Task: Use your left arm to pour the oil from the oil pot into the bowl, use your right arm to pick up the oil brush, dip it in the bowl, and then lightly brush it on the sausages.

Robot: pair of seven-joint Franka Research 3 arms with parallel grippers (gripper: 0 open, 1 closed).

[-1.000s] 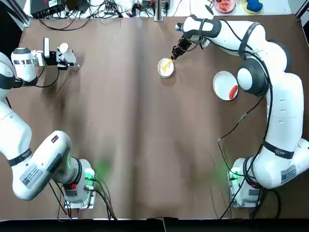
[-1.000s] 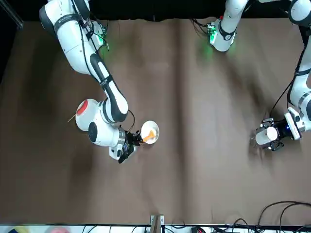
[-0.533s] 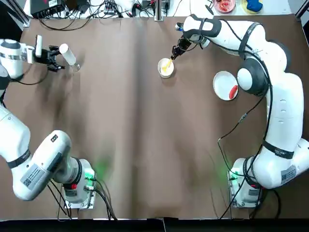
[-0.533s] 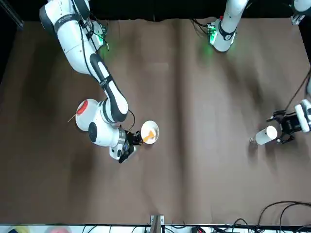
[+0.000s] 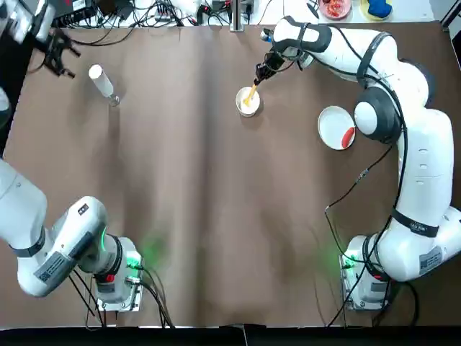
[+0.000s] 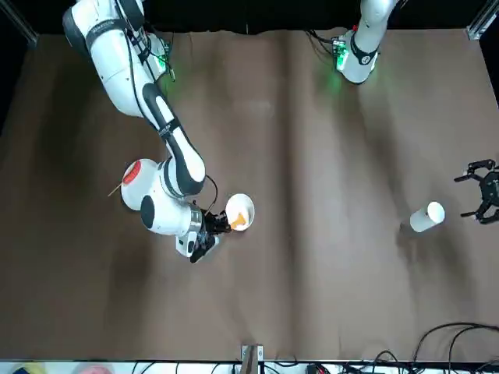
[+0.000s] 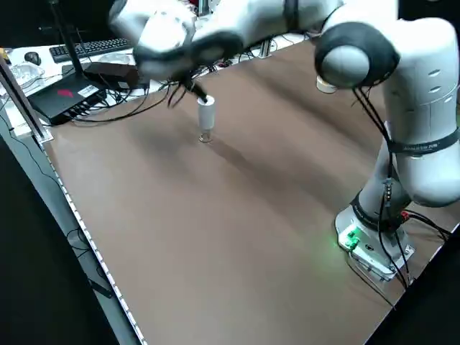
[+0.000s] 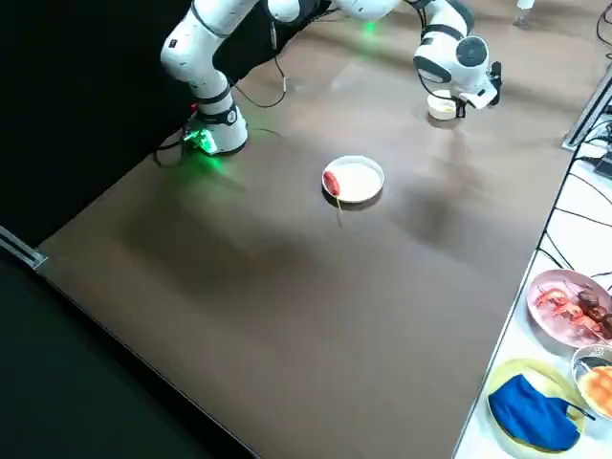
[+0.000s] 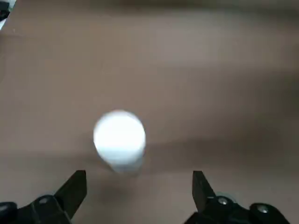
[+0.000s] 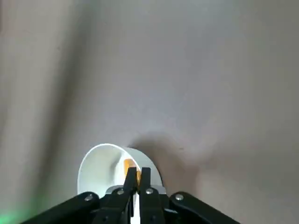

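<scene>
Now the right gripper [image 10: 138, 173] pinches the oil brush [image 10: 129, 164] in the bowl [image 10: 108, 170]; the left gripper [image 9: 139, 184], wide open and empty, hangs near the upright oil pot [image 9: 119, 137].

From where I'm standing, both arms are glossy white and rounded at the joints, the right arm [image 5: 425, 158] wrapped in dark bands with black cables running down it, the left arm [image 5: 54, 263] showing a printed label and a small red spot near its base. Green light glows at each base, and each claw is black, with little silver screws dotting its angular metal fingers [image 10: 145, 182].
</scene>
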